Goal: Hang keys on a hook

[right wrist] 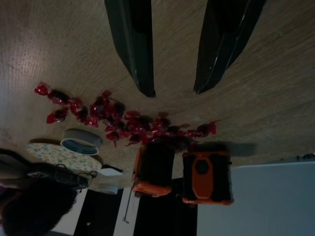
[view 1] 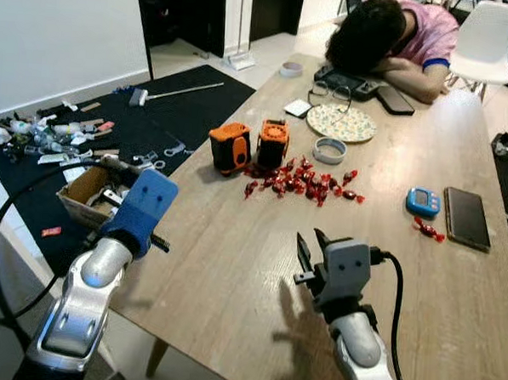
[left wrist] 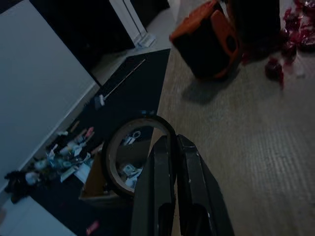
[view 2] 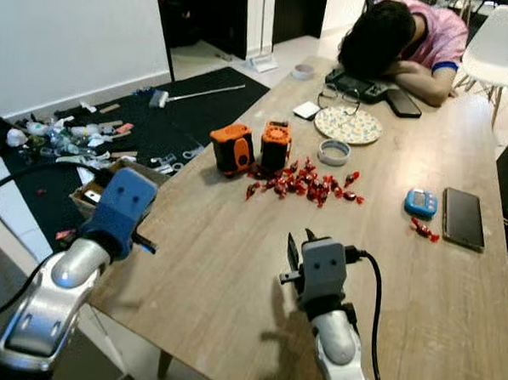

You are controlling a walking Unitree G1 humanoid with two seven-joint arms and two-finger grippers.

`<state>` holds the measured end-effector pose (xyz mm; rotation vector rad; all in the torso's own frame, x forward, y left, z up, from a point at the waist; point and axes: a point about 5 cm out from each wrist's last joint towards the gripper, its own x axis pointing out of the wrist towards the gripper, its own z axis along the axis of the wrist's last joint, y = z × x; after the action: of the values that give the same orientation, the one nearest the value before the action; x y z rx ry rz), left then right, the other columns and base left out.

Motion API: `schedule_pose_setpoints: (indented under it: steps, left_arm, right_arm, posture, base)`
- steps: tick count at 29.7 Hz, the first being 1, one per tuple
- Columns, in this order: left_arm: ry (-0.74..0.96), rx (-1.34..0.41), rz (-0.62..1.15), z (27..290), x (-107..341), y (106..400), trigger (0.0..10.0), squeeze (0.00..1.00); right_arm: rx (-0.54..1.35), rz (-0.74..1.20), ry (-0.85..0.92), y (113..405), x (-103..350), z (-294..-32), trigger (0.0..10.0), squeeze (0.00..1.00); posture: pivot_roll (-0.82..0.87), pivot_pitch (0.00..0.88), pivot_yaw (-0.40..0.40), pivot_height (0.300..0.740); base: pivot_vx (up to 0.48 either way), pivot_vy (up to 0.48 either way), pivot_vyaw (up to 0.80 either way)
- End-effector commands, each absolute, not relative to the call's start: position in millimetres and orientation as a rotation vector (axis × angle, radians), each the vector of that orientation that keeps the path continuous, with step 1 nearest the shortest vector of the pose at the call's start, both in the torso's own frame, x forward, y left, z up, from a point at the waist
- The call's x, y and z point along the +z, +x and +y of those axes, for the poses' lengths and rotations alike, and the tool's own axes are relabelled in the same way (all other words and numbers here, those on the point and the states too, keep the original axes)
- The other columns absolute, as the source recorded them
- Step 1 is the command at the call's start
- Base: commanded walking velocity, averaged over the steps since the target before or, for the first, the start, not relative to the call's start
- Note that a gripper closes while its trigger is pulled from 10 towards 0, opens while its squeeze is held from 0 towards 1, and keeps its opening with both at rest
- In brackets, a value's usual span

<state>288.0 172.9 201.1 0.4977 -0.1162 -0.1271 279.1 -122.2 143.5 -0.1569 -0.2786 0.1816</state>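
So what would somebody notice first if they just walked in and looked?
Probably the person slumped with their head down at the far end of the wooden table. Next, the heap of red wrapped candies mid-table, beside two orange-and-black boxes. Nearest, the right gripper hovers open above the tabletop.

I'm looking down a long wooden table (view 1: 233,257). Mid-table sit two orange-and-black boxes (view 1: 230,147) side by side, with a scatter of red wrapped candies (view 1: 304,179) just to their right. Beyond the candies I see a tape roll (view 1: 329,150), then a patterned plate (view 1: 341,122) with glasses (view 1: 330,93) at its far edge and a small white card (view 1: 297,108) to its left. On the right lie a blue timer (view 1: 422,201), a dark phone (view 1: 466,217) and one more candy (view 1: 428,230). At the far end a person (view 1: 397,36) rests their head on the tabletop, another phone (view 1: 396,99) beside their arm.
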Motion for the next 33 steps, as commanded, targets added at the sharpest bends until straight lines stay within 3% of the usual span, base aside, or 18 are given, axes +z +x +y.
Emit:
schedule_pose_setpoints:
  steps: [1, 9, 33]
  left_arm:
    - [0.500, -0.131, -0.128, 167, 199, 284, 10.0, 0.00]
    - [0.375, -0.112, -0.101, 144, 165, 242, 10.0, 0.00]
    - [0.355, -0.005, -0.142, 151, 171, 244, 10.0, 0.00]
  right_arm:
    - [0.177, -0.274, -0.150, 278, 143, -123, 10.0, 0.00]
    - [0.224, -0.312, -0.131, 281, 154, -114, 10.0, 0.00]
    - [0.209, -0.309, -0.078, 270, 154, -117, 10.0, 0.00]
  posture:
    - [0.13, 0.152, 0.005, 0.740]
    - [0.14, 0.156, -0.024, 0.740]
    - [0.14, 0.163, -0.020, 0.740]
  base:
    - [0.000, 0.000, 0.00]
    - [0.000, 0.000, 0.00]
    - [0.000, 0.000, 0.00]
